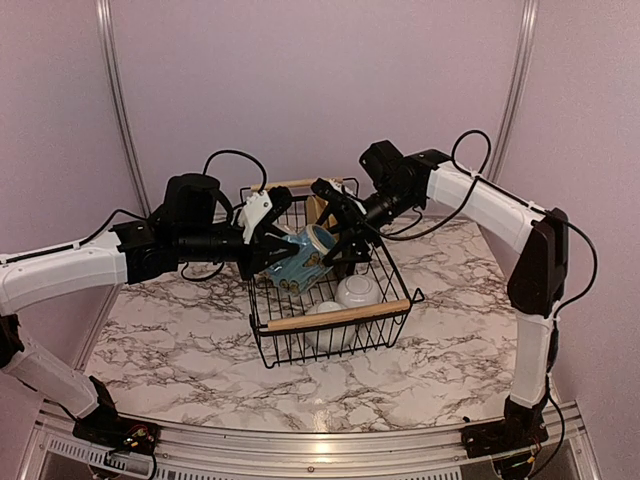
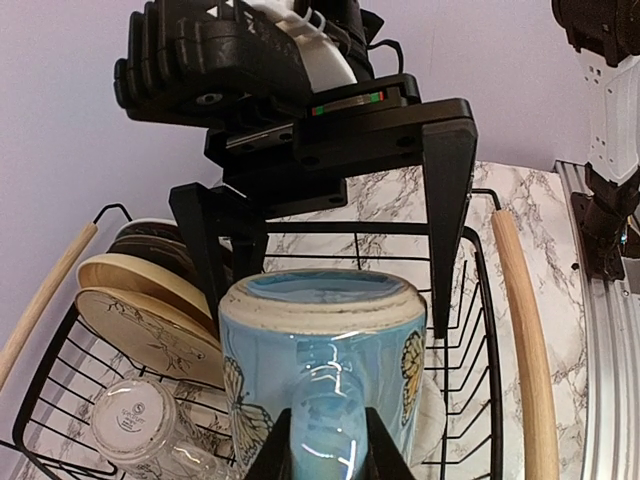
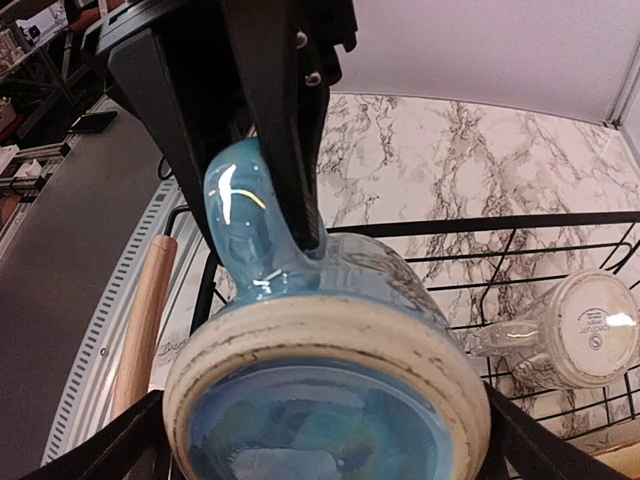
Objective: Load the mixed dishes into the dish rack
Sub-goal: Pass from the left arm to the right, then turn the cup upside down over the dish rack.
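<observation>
A blue mug with butterflies (image 1: 305, 258) hangs tilted over the black wire dish rack (image 1: 400, 300). My left gripper (image 1: 270, 245) is shut on the mug's handle (image 2: 330, 400), with a finger tight on each side. My right gripper (image 1: 345, 243) comes from the far side and its fingers (image 2: 448, 250) are open around both sides of the mug's base (image 3: 325, 400). Inside the rack, tan plates (image 2: 150, 320) stand upright at the far end, with a dark plate (image 2: 150, 232) behind them. White bowls (image 1: 358, 290) lie upside down near the front handle.
The rack has two light wooden bar handles, one near (image 1: 340, 316) and one far (image 1: 290, 184). A clear glassy cup (image 2: 130, 420) lies in the rack below the mug. Marble tabletop (image 1: 180, 330) surrounds the rack. Arm cables hang behind the rack.
</observation>
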`<state>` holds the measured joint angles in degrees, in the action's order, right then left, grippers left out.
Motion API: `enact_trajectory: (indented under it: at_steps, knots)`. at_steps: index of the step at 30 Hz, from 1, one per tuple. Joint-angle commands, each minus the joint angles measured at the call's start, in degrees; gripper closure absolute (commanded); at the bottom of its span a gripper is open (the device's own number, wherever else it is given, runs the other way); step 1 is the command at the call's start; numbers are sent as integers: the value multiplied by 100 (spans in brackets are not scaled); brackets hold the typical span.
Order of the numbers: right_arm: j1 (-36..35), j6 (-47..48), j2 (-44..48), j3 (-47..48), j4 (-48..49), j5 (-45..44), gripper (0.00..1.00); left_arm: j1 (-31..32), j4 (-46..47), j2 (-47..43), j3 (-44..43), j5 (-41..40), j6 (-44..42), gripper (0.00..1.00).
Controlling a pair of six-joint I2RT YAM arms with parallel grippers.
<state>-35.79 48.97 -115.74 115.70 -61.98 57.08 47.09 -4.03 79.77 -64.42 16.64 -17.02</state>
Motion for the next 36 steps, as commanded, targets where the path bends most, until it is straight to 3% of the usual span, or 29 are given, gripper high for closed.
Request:
enact_trajectory:
  at_steps: [1,7,9,13,19,28,36]
  knots:
    - [-86,-409,-139,155,208,152,8,-8,918,-266,-229,54,-77,100]
    - [-138,-690,-135,200,483,-212,42,-13,900,-264,-207,-230,83,99]
    - [-139,-753,-94,199,543,-357,50,-24,788,-273,-246,-511,196,80]
    - [-200,-950,76,192,764,-1147,61,-23,598,-479,-235,-1235,571,56]
    - [-444,-941,243,209,660,-2127,63,-11,35,-1406,0,-1609,1018,36]
    - [-869,-1074,-296,720,701,-2507,72,-23,-127,-2895,822,-2212,1577,35]
    - [-997,-1036,-826,1123,613,-2577,72,-18,-395,-3413,909,-2379,1840,35]
